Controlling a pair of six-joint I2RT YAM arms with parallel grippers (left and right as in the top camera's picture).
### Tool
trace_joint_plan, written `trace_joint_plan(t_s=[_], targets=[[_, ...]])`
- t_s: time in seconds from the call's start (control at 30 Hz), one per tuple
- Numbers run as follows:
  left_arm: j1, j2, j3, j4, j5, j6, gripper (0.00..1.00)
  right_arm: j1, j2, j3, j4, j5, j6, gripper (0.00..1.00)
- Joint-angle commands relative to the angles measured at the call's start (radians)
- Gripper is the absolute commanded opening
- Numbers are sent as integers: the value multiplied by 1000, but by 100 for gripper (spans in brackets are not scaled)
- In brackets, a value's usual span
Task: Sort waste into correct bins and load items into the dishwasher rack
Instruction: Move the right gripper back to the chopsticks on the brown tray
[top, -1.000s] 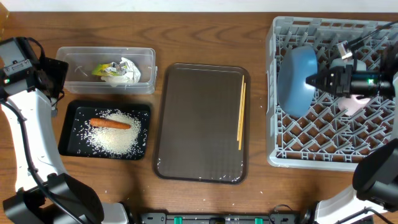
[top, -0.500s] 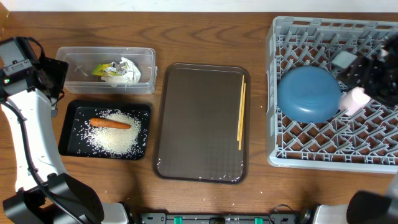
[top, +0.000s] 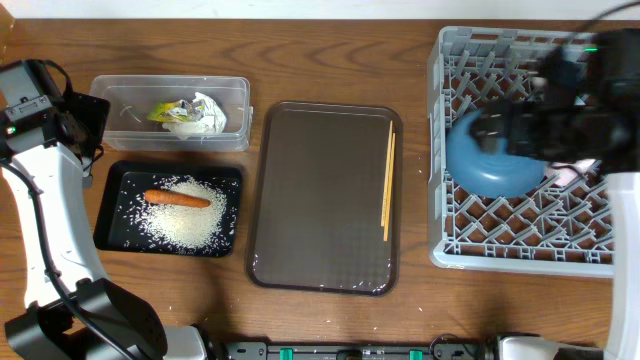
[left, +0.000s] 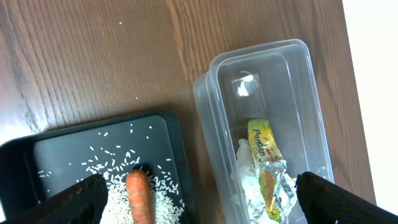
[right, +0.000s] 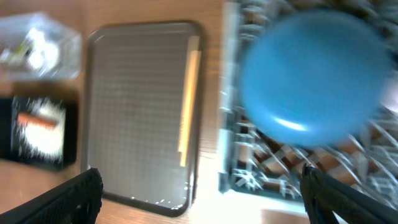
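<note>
Overhead: blue bowl (top: 495, 160) now flat in rack (top: 520, 262); R gripper (right: 202, 196) opened.

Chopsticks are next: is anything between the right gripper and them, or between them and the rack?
Nothing visible blocks the open right gripper: the chopsticks lie uncovered on the brown serving tray. Between them and the dishwasher rack are only bare table and the rack's wall; the blue bowl occupies its left part.

Wood-grain table (top: 330, 60); clear plastic tub (top: 120, 100); grey plastic rack (top: 437, 150); wooden chopsticks (top: 387, 185).
</note>
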Motion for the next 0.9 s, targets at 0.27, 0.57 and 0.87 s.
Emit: trace_joint_plan(t_s=[0.27, 0.57, 0.87], targets=[[4, -2, 11, 0, -8, 10, 98, 388, 136, -190, 251, 278, 280, 95], [4, -2, 11, 0, -8, 10, 98, 472, 443, -204, 392, 325, 382, 86], [4, -2, 11, 0, -8, 10, 98, 478, 617, -204, 438, 305, 438, 70]])
